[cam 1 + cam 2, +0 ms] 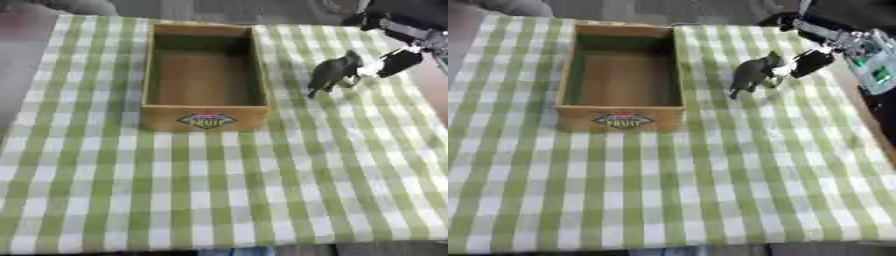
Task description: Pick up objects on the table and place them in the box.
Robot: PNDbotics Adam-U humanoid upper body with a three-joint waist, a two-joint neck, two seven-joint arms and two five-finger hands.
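While the wooden box (206,75) sat open-topped toward twelve o'clock on the green-and-white checked cloth (219,190) covering the counter, nothing lay inside it; only its bare brown floor showed. A diamond-shaped label (206,120) marked its near wall. At about two o'clock from the box, just beside its right wall, stood a dark grey animal figure (334,73), upright on the cloth. The right hand (811,62) reached in from the upper right, its black fingers near the figure's right end; whether they were curled round it I could not tell.
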